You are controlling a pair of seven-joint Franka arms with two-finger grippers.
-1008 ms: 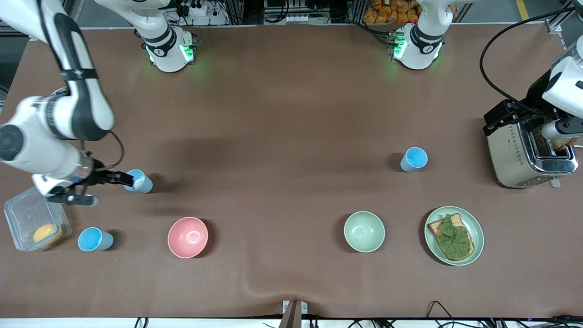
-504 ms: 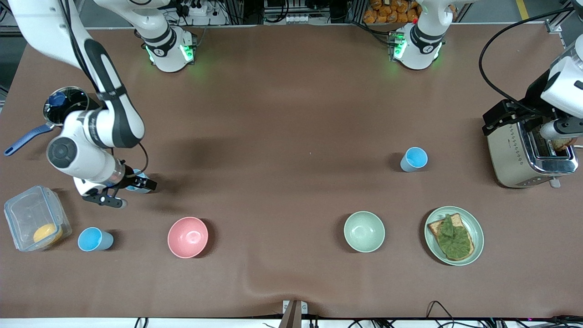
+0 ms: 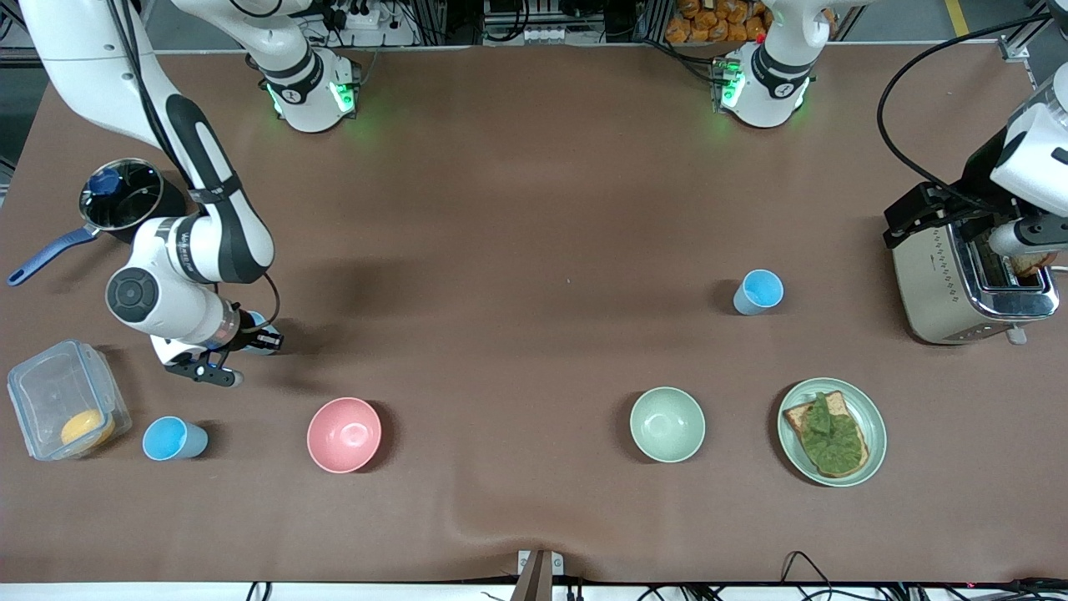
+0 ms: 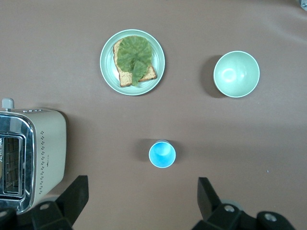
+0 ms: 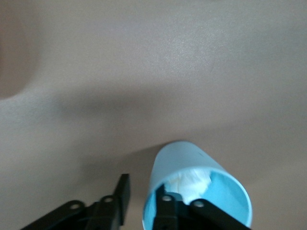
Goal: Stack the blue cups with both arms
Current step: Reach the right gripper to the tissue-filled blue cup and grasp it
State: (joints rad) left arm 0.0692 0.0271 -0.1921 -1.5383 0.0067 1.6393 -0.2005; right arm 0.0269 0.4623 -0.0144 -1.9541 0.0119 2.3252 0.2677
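A pale blue cup with a white bit inside stands at the right arm's end of the table; in the front view only a sliver shows under the hand. My right gripper is closing at its rim. In the right wrist view this gripper has one finger inside the cup and the other outside, apart from the wall. A sky-blue cup stands nearer the front camera. Another sky-blue cup stands near the toaster and shows in the left wrist view. My left gripper is open, high over the table, waiting.
A pink bowl and a pale green bowl stand toward the front camera. A plate holds toast with lettuce. A toaster is at the left arm's end. A clear box and a saucepan flank the right arm.
My right arm has swung in over the pale blue cup and now covers most of it, with one finger inside. The left arm has not moved.
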